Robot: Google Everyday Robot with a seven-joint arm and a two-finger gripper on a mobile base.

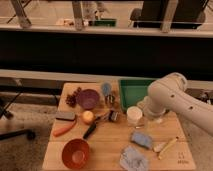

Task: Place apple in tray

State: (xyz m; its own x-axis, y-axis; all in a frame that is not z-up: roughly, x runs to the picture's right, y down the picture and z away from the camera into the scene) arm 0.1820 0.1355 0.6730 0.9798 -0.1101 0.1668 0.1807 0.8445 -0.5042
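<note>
Camera view. Step in hand: approach, judged from layout; apple (88, 116) not yet grasped. It sits on the surface (112, 150) left of centre, just below the purple bowl (88, 98), beside a dark-handled tool (92, 130) and above the orange carrot-like thing (65, 129).

Gripper (146, 119) hangs at the end of the white arm (175, 97), over the surface just right of the white cup (133, 115) and in front of the tray's near edge. State of jaws: cannot tell, hidden by the arm body; nothing seen held.

Next move, as judged: carry the gripper left across the cup and the tool to the apple, descend, close on it, lift, then go back right to the tray (131, 93). Clutter around the apple is close; clean descent needed.

Containers:
- Tray: green, at back right of surface; visible part holds nothing, right part hidden by arm.
- Purple bowl: looks empty.
- Red bowl (76, 153), front left: looks empty.
- Cup: contents not discernible.
</note>
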